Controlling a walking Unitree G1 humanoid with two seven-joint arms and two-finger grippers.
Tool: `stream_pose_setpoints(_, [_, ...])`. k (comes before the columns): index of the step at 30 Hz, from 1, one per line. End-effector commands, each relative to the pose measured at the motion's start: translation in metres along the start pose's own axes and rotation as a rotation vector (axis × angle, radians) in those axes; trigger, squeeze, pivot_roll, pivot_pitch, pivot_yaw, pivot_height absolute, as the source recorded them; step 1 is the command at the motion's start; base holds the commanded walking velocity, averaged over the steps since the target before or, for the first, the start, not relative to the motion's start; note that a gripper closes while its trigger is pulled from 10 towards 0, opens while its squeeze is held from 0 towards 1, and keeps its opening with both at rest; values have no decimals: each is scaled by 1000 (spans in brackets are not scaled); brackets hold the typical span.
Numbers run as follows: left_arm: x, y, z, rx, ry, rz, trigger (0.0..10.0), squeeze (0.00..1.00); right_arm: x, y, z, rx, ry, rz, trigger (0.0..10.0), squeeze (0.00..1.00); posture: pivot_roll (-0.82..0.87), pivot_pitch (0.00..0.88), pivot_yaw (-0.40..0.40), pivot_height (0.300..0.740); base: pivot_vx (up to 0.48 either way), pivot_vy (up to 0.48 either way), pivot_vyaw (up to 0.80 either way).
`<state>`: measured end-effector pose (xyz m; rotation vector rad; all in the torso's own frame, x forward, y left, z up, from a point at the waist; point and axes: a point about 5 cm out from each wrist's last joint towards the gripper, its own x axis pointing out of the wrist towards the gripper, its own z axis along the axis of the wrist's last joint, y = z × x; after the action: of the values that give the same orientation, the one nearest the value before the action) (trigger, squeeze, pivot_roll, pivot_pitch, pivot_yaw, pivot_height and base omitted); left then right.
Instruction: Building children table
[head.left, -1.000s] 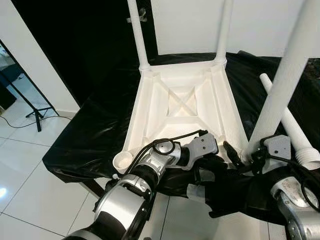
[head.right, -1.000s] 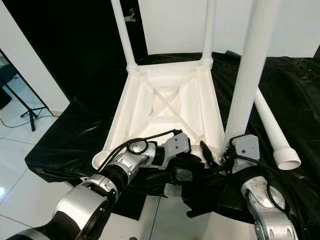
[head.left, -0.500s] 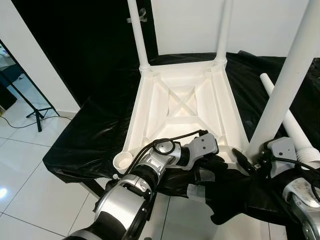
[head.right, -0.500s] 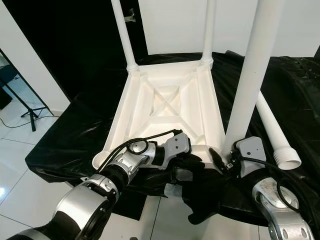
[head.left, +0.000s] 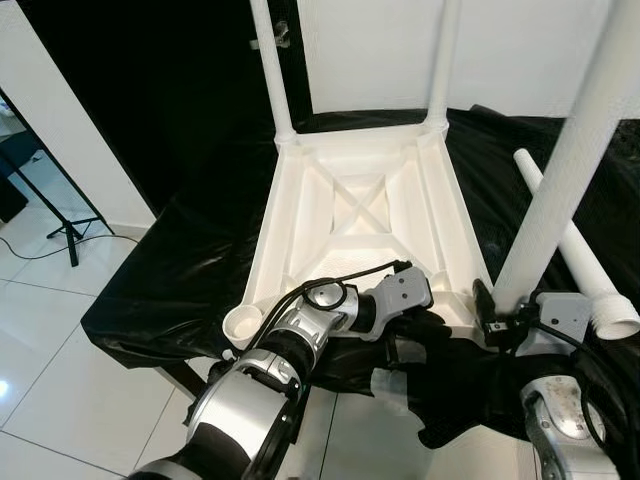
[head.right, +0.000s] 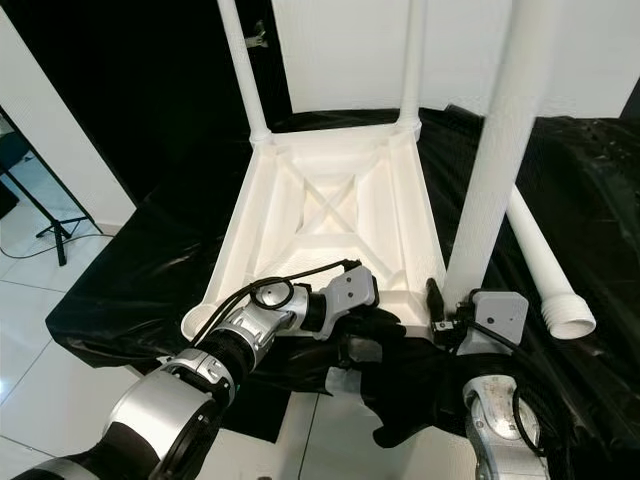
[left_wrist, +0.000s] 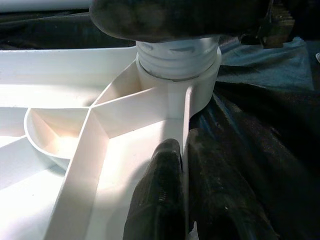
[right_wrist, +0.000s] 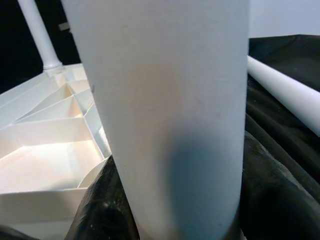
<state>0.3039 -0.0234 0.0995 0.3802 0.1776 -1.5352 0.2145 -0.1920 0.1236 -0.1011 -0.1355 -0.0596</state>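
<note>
Since a second ago the right gripper (head.left: 487, 308) had slid lower and nearer the robot along the near right table leg (head.right: 500, 150), its fingers closed around the leg just above the socket. That white leg stood upright, slightly tilted, in the near right corner of the upturned white tabletop (head.left: 360, 210), its threaded end seated in the round socket (left_wrist: 177, 75).

The left gripper (left_wrist: 192, 200) had kept its place at the near edge of the tabletop, its two black fingers pinched shut on a thin upright rib of the frame, one finger (left_wrist: 160, 195) inside the rim and the other outside.

The tabletop lay upside down on a black sheet (head.left: 170, 280), with two far legs (head.left: 272, 70) already standing. A fourth, loose leg (head.right: 545, 265) lay on the sheet just right of the tabletop. An empty socket (head.left: 243, 323) showed at the near left corner.
</note>
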Motion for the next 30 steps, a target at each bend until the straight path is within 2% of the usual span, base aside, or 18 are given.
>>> stream_pose_setpoints(1, [2,-11,-36,-118,126,133,10000,0,2,5,-2,6,-6,-22,0,0,6,0,89,740,0,0,0])
stream_pose_setpoints(6, [2,-11,-35,-120,124,136,10000,0,4,8,-2,6,-2,-30,0,0,6,0,89,740,0,0,0])
stream_pose_setpoints(7, [2,-10,-35,-120,124,136,10000,0,5,9,-3,1,2,-25,8706,0,4,0,90,740,0,0,0])
stream_pose_setpoints(8, [2,-10,-35,-120,124,136,10000,0,5,9,-3,1,2,-25,8706,0,4,0,90,740,0,0,0])
stream_pose_setpoints(9, [2,-10,-35,-119,124,136,10000,0,5,8,-4,-6,-10,-4,10000,1000,1,0,90,740,0,0,0])
stream_pose_setpoints(12, [2,-11,-35,-119,123,136,10000,0,7,5,0,-17,-33,55,10000,1000,0,0,91,740,0,0,0])
stream_pose_setpoints(15, [3,-11,-35,-120,122,134,10000,0,14,-5,10,-43,-65,130,10000,1000,-2,0,94,740,0,0,0])
stream_pose_setpoints(16, [3,-11,-35,-120,123,132,10000,0,18,-11,17,-68,-74,214,10000,0,-5,0,93,740,0,0,0])
stream_pose_setpoints(20, [3,-11,-35,-120,124,130,10000,0,20,-17,21,-65,-55,289,10000,0,-7,0,95,740,0,0,0])
stream_pose_setpoints(21, [3,-12,-36,-120,123,129,10000,0,17,-22,18,-73,1,389,10000,0,-6,0,93,740,0,0,0])
stream_pose_setpoints(26, [2,-11,-36,-123,122,134,10000,0,4,-22,9,-83,95,550,10000,0,4,0,87,740,0,0,0])
stream_pose_setpoints(30, [1,-11,-37,-125,123,137,10000,0,-3,-20,5,-73,139,617,10000,0,4,0,88,740,0,0,0])
